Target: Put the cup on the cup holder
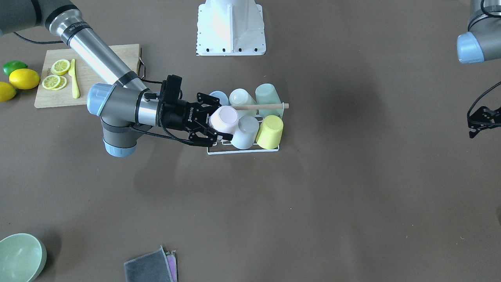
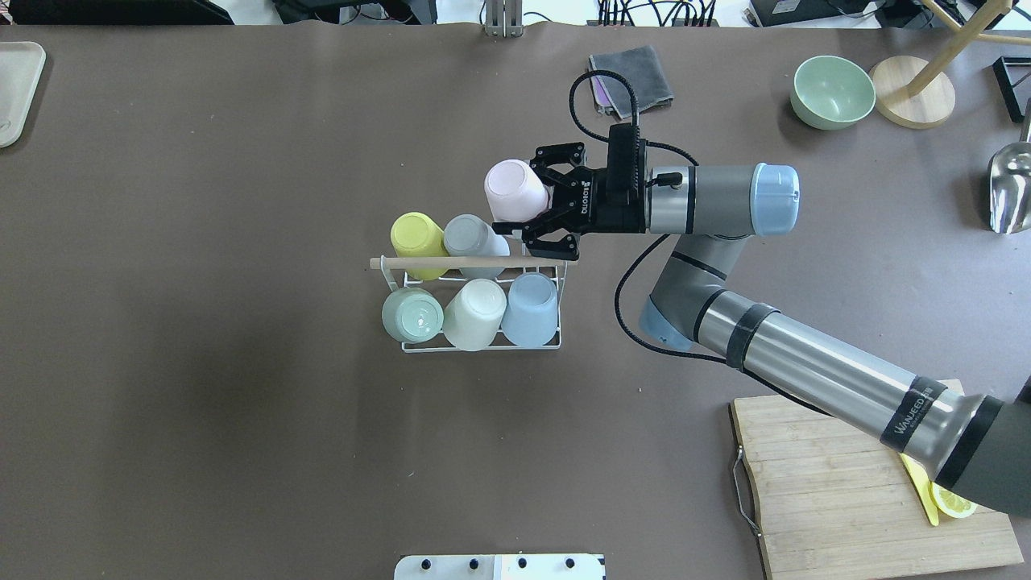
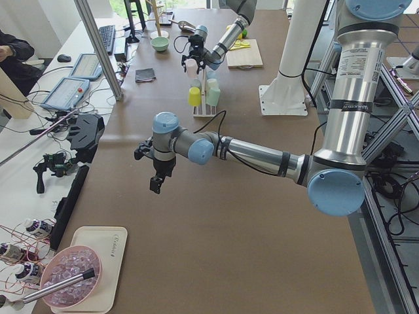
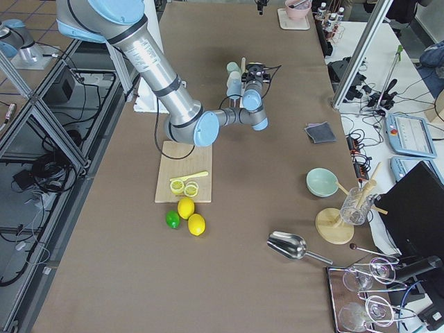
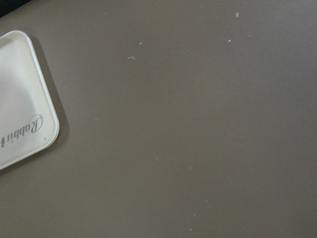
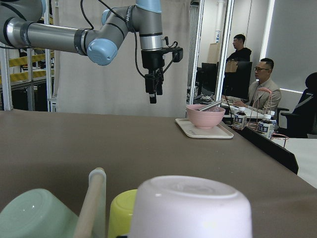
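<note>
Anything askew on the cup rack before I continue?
Not the light wooden rod: it sits centred, sticking out past the white wire cup holder beside the yellow cup. The right gripper grips a tilted pink cup at the other end.

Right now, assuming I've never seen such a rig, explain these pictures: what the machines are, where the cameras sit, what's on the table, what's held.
Two robot arms share a brown table. Four fixed cameras watch from above, opposite and both ends; one rides each wrist. The right gripper holds a pink cup bottom up at the free corner of the cup holder, a wire rack already carrying five cups. The left gripper hangs empty over bare table. Also there: a cutting board with lemon slices, a green bowl, folded cloths.
</note>
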You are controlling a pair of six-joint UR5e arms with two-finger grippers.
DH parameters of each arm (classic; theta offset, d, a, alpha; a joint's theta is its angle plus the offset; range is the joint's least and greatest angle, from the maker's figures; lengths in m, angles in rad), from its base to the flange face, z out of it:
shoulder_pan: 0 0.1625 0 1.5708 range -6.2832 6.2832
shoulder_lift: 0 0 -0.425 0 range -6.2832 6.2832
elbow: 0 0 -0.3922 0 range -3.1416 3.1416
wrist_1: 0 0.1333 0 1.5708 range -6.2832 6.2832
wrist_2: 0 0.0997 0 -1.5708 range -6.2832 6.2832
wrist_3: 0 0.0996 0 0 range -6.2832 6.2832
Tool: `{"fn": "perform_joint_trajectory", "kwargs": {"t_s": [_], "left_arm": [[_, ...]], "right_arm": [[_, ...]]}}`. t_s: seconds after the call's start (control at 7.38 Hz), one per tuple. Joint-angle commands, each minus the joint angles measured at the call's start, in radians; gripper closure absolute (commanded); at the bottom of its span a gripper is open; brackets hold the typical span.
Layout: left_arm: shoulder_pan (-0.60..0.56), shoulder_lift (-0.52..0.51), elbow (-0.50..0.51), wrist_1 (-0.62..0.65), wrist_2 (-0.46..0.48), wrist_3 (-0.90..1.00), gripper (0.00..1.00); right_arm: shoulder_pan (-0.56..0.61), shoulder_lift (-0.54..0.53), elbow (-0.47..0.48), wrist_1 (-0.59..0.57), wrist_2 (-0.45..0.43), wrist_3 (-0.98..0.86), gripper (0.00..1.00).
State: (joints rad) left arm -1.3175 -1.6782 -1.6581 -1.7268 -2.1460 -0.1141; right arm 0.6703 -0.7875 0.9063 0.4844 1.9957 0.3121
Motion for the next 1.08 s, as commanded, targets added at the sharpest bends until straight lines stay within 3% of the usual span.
{"fn": "perform_joint_trajectory", "kwargs": {"t_s": [0.0, 0.14, 0.41, 0.81, 0.95], "left_arm": [[-0.13, 0.008, 0.07, 0.058, -0.162, 0.019, 0.02], [-0.19, 0.026, 0.09, 0.056, -0.22, 0.017, 0.02], [-0.258, 0.072, 0.084, 0.049, -0.221, 0.01, 0.02], [-0.261, 0.13, 0.061, 0.052, -0.216, 0.017, 0.02], [-0.261, 0.153, 0.067, 0.053, -0.209, 0.017, 0.02]], "right_arm": [[-0.001, -0.001, -0.001, -0.001, 0.0, 0.008, 0.0], [0.0, -0.001, 0.003, -0.001, 0.002, 0.015, 0.0], [-0.001, -0.003, 0.003, -0.001, 0.002, 0.015, 0.0], [0.023, -0.01, 0.009, -0.001, 0.005, 0.018, 0.0], [0.067, -0.009, 0.022, -0.048, 0.052, 0.024, 0.0]]}}
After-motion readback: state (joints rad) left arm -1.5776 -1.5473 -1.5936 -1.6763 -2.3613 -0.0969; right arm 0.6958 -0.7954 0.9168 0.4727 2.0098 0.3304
